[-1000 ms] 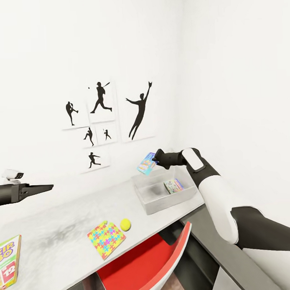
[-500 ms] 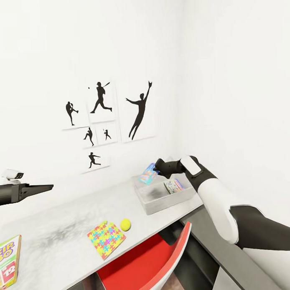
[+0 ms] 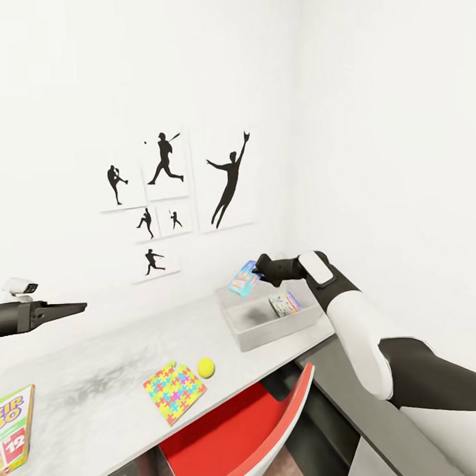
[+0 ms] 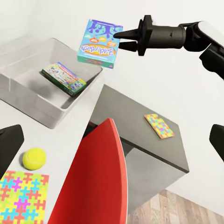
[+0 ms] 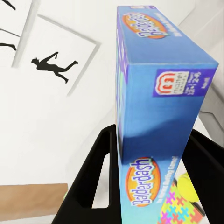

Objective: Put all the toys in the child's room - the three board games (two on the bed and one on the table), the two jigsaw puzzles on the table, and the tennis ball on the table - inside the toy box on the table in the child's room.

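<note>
My right gripper (image 3: 257,270) is shut on a blue Balderdash board game (image 3: 243,277), held tilted above the back left corner of the grey toy box (image 3: 269,334). Another board game (image 3: 284,303) lies inside the box. On the table are a colourful jigsaw puzzle (image 3: 173,391), a yellow tennis ball (image 3: 205,367) and a Skip-Bo game (image 3: 13,428) at the near left. My left gripper (image 3: 81,307) hovers open over the table's left. The left wrist view has the held game (image 4: 99,43), the toy box (image 4: 46,109) and a second puzzle (image 4: 160,125) on a lower grey surface.
A red chair (image 3: 258,429) is tucked under the table's front edge, below the puzzle and ball. The white wall with baseball silhouettes (image 3: 168,199) stands right behind the table, and a side wall closes the right end by the toy box.
My right gripper dipped with the Balderdash game toward the toy box, then rose a little; it now sits slightly lower and further right than a second ago. The left arm is still.
</note>
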